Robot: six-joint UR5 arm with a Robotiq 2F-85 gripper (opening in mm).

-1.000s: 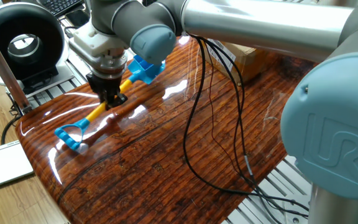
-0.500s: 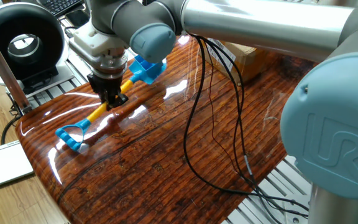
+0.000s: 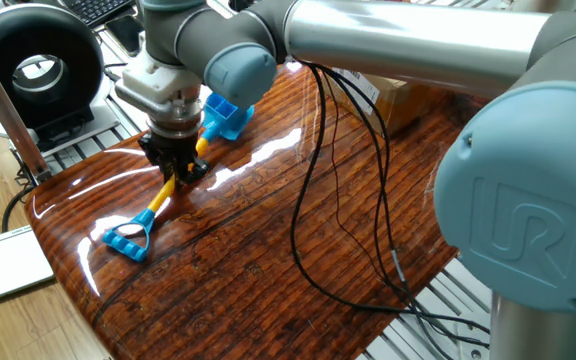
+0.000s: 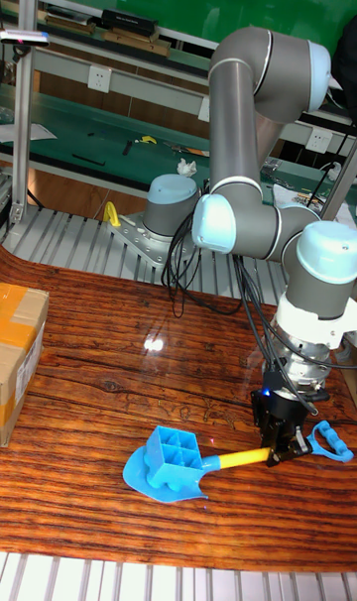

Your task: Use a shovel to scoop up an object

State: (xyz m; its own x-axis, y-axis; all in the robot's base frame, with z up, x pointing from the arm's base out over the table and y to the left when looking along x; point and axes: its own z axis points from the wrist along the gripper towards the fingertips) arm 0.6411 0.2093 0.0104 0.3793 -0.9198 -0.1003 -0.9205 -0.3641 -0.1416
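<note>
Pincer [image 4: 278, 440] closed on the yellow shaft of the shovel [image 4: 223, 459], near the loop end. The blue tray [image 4: 175, 455] sits on the light-blue blade, and the blade looks to rest on the tabletop [image 4: 109, 363] toward its front edge in the tall view. Recommendation: keep the blade level and lift slowly, since any roll of the shaft would likely tip the tray off.
</note>
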